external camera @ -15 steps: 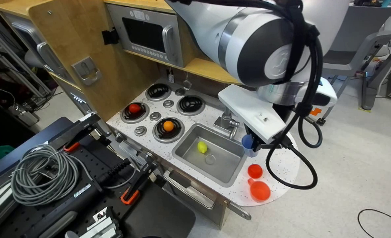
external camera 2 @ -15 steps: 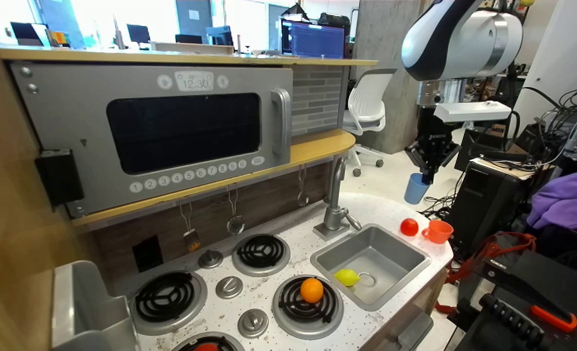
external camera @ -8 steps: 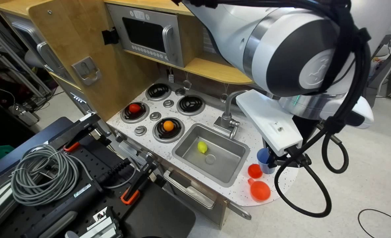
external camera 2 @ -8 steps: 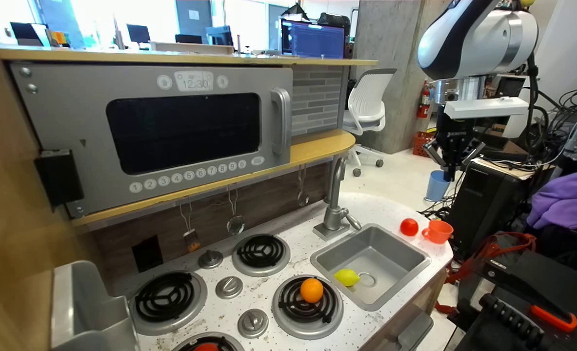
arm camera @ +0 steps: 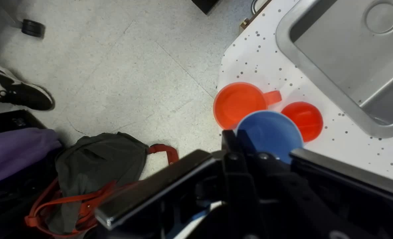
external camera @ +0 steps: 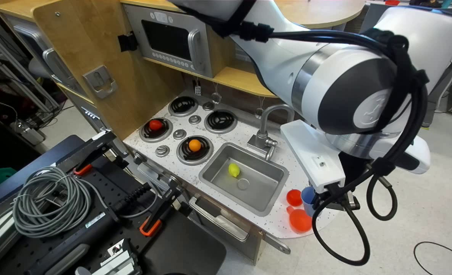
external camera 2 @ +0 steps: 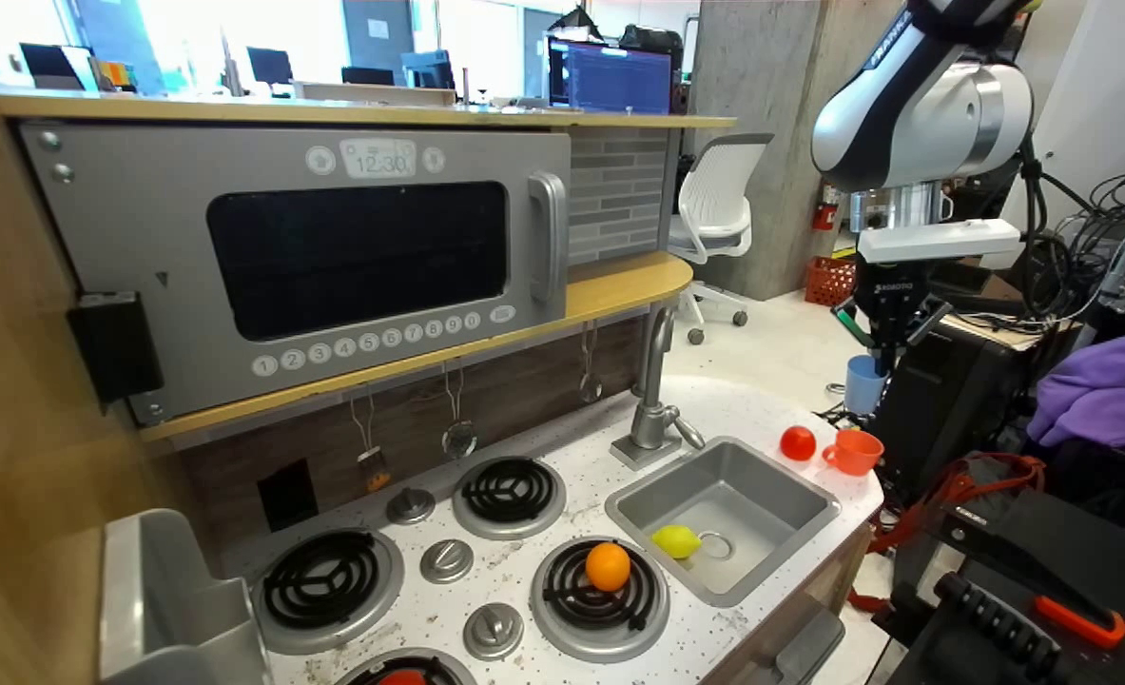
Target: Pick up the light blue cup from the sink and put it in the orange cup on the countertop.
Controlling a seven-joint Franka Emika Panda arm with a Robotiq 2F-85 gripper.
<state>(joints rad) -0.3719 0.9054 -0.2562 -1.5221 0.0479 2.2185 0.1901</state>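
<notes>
My gripper (arm camera: 238, 136) is shut on the wall of the light blue cup (arm camera: 272, 129), one finger inside and one outside. The cup hangs upright in the air; it also shows in both exterior views (external camera: 308, 195) (external camera 2: 863, 385). The orange cup (arm camera: 236, 103), with a side handle, stands on the white speckled countertop (arm camera: 352, 142) near its rounded end. It also shows in both exterior views (external camera: 300, 221) (external camera 2: 854, 452). In the wrist view the blue cup overlaps the orange cup's edge. The grey sink (external camera: 245, 196) holds no blue cup.
A small red ball lies right beside the orange cup. A yellow lemon (external camera: 234, 170) lies in the sink. The curved faucet (external camera 2: 655, 400) rises behind the sink. An orange (external camera 2: 608, 567) sits on a burner. The countertop's edge runs close by the orange cup.
My gripper, holding the light blue cup, has moved from beside the faucet side of the sink toward the countertop's end by the orange cup, and has come lower. The other things have not moved.
</notes>
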